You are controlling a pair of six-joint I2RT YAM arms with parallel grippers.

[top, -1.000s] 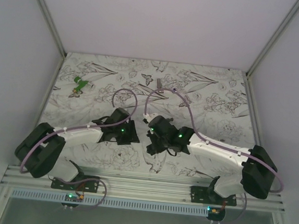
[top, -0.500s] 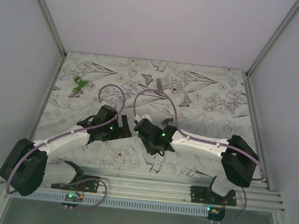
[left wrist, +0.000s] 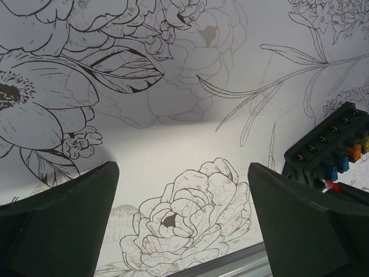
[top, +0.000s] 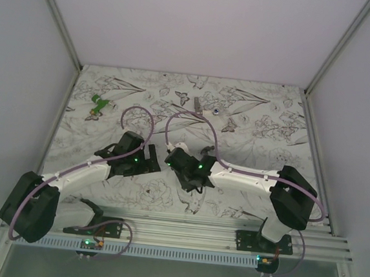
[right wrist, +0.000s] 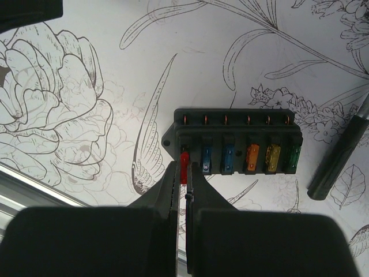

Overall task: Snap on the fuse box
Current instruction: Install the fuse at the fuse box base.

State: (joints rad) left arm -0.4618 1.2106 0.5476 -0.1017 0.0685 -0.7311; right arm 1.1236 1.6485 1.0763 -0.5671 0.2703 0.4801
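Just now spreads the left gripper (left wrist: 182, 173) wide and empty beside the fuse box (right wrist: 236, 135), likely leaving the snap-in to the right gripper (right wrist: 184, 173), pinched closed at the red fuse (right wrist: 184, 158).

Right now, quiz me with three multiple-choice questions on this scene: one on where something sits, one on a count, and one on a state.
1. Seen from the right wrist, where in the row of the fuse box is the red fuse?
A. left end
B. middle
C. right end

2. How many coloured fuses show in that row?
A. four
B. six
C. eight

3. How do the jaws of the left gripper stand?
A. shut on the fuse box
B. wide open, empty
C. shut on a fuse

Answers:
1 A: red comes before the two blues.
2 B: red, blue, blue, orange, yellow, green.
3 B: only the floral table cover shows between them.
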